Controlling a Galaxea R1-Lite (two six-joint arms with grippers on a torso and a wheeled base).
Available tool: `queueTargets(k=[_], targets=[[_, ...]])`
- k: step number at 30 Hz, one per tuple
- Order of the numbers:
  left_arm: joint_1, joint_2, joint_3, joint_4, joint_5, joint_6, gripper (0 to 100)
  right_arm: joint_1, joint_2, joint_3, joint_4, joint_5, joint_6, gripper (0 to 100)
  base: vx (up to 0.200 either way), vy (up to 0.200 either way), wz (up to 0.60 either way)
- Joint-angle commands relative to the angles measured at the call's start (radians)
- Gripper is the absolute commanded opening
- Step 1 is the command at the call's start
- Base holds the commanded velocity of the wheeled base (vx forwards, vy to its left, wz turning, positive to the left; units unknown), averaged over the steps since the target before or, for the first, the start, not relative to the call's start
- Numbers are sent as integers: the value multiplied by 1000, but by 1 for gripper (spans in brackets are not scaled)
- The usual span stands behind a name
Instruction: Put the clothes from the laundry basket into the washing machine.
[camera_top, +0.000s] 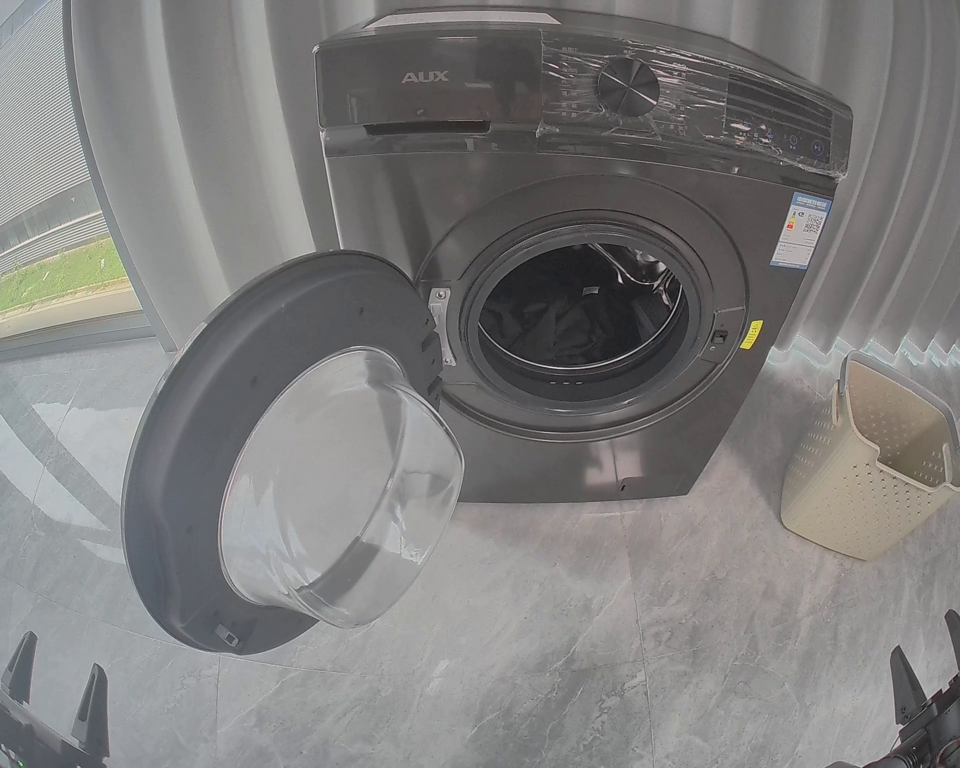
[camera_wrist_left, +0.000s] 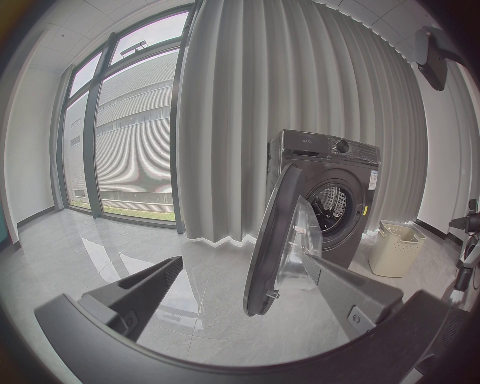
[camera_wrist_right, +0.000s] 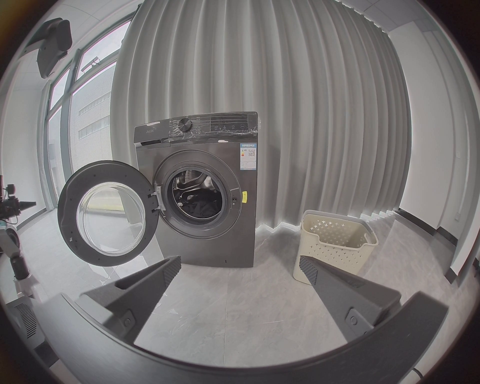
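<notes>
You are facing the washing machine (camera_top: 560, 250), which stands on the grey tiled floor (camera_top: 600, 640) against a pale pleated curtain (camera_top: 200, 130). Its round door (camera_top: 250, 450) is swung wide open towards your left, hinged at the left edge of the opening, with the clear glass bowl turned out towards you. Inside the drum lies a dark heap (camera_top: 570, 310). It looks like clothes, though it is too dark in there to tell how many pieces.

The laundry basket (camera_top: 870, 470) is cream plastic with perforated walls. It stands upright on the floor to the right of the machine, near its front right corner but apart from it. From the right wrist view you can see its pale inner walls.

Your left pincer (camera_top: 60, 656) is low on the left, in front of the open door and well short of it. Its fingers are spread wide with nothing between them. Your right pincer (camera_top: 922, 635) is low on the right, nearer to you than the basket and not touching it. Its fingers are likewise parted and hold nothing.

A tall window (camera_wrist_left: 130, 140) fills the wall to the left of the curtain.
</notes>
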Motion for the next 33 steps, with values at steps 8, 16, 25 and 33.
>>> queueTargets(k=[8, 16, 25, 33], targets=[[0, -13, 18, -3, -5, 10, 100, 2, -13, 18, -1, -1, 2, 100, 0, 0, 225], [-11, 76, -87, -6, -91, 10, 100, 2, -13, 18, -1, -1, 1, 100, 0, 0, 0], [-127, 530, -309, -152, -200, 30, 100, 2, -13, 18, -1, -1, 1, 100, 0, 0, 0], [-226, 763, -443, -172, -329, 19, 100, 2, -13, 18, -1, -1, 1, 100, 0, 0, 0]])
